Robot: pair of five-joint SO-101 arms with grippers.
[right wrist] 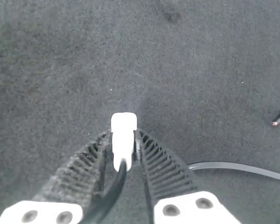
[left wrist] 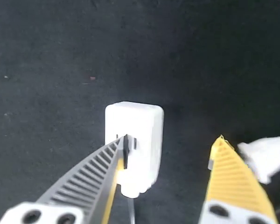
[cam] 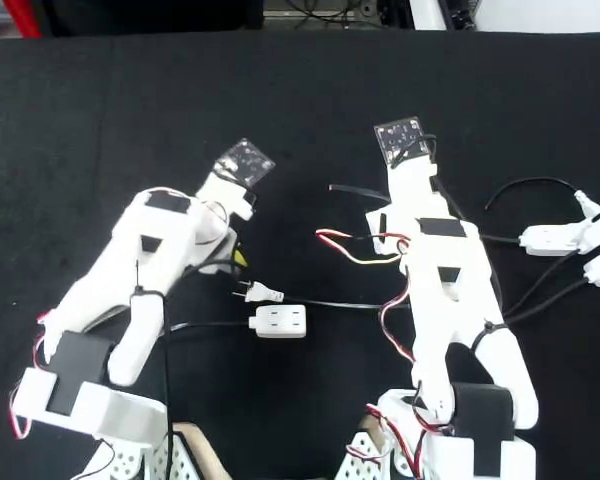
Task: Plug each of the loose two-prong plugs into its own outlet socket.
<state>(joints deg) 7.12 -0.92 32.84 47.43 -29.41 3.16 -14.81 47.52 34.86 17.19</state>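
A white outlet socket (left wrist: 134,135) lies on the black cloth, and my left gripper (left wrist: 171,140) hangs open just above it. Its grey finger (left wrist: 91,175) crosses the socket's slotted face, while the yellow finger (left wrist: 231,175) stands off to the side. In the high view this socket (cam: 278,320) lies mid-table with a loose white two-prong plug (cam: 260,292) just beyond it. My right gripper (right wrist: 123,135) is shut on a small white plug (right wrist: 123,128) whose black cable (right wrist: 113,186) trails back between the fingers. It is held just above bare cloth.
More white sockets and plugs (cam: 555,238) with black cables lie at the table's right edge. A thin black cable (cam: 330,304) runs from the loose plug under the right arm. Red and yellow wires (cam: 355,250) hang beside that arm.
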